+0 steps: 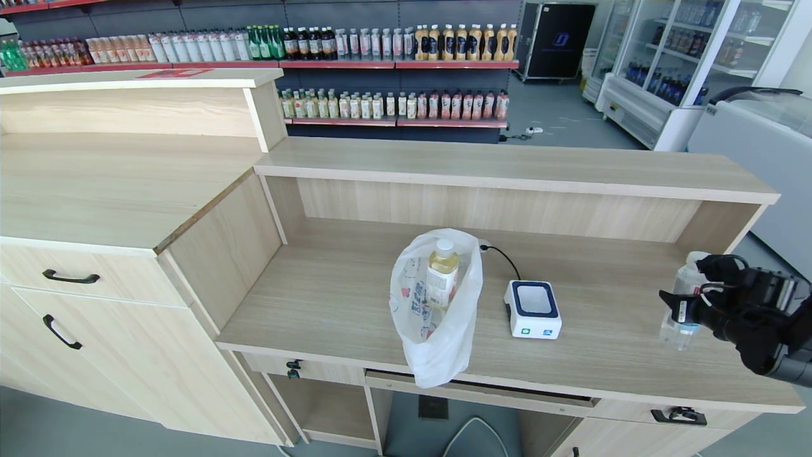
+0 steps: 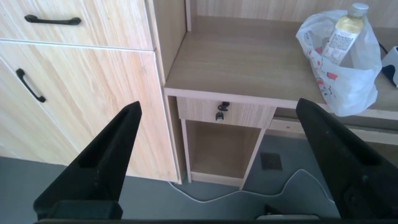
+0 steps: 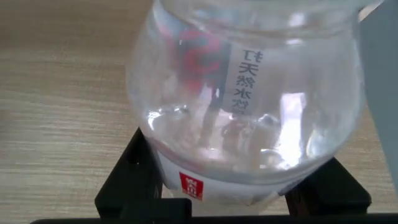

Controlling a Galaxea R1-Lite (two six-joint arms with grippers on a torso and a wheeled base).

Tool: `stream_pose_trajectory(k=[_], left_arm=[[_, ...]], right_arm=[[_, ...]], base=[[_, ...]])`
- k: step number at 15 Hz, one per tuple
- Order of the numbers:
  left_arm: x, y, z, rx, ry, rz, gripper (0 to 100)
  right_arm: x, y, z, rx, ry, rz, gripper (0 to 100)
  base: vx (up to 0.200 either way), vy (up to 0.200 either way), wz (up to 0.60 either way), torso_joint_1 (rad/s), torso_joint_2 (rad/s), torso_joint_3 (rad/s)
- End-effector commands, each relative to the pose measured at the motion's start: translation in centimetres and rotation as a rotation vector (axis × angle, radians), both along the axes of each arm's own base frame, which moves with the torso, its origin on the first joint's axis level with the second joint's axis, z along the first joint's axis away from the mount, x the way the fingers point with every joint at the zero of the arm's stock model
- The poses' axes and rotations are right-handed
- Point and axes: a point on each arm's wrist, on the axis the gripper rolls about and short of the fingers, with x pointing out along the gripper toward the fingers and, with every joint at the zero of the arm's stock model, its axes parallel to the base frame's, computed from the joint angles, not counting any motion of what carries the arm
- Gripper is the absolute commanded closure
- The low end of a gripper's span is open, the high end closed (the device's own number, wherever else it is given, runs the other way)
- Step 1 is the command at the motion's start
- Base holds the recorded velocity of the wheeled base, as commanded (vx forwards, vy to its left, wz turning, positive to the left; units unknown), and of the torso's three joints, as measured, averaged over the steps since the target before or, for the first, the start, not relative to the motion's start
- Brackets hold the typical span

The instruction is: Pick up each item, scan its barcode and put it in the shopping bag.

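1. Right end effector (image 1: 684, 308) is clenched around the middle of a clear water bottle (image 1: 676, 333) at the far right end of the worktop (image 1: 330, 298). I cannot tell whether the bottle's base touches the wood.
2. Left end effector (image 2: 217, 168) is released, its fingers (image 2: 93, 168) spread wide with nothing between them. It hangs out in front of the worktop's left corner, facing the drawer fronts.
3. White shopping bag (image 1: 438, 336) stands at mid-worktop with its mouth open, and a yellow tea bottle (image 1: 442, 270) stands upright inside.
4. Barcode scanner (image 1: 533, 309) sits just right of the bag, well apart from the held bottle. Its black cable (image 1: 504, 255) runs off behind it.
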Motion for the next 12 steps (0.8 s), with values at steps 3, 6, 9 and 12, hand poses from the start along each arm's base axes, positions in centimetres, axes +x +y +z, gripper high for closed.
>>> stream_pose_trajectory(k=[3,6,9,12], left_arm=[[0.0,0.0,0.0,0.000,-0.001,0.000,0],[0.0,0.0,0.0,0.000,-0.001,0.000,0],[0.0,0.0,0.0,0.000,-0.001,0.000,0],[0.0,0.0,0.0,0.000,-0.001,0.000,0]], right_arm=[[-6.7,7.7,15.3,0.356,0.056,0.113,100],[-10.0,10.4,18.6,0.438,0.051,0.343,100],[-13.5,13.7,21.5,0.508,0.037,0.642,100],[-16.2,17.3,23.1,0.517,0.068,0.830,100]], base=[[0.000,0.000,0.00,0.000,0.00,0.000],[0.000,0.000,0.00,0.000,0.00,0.000],[0.000,0.000,0.00,0.000,0.00,0.000],[0.000,0.000,0.00,0.000,0.00,0.000]])
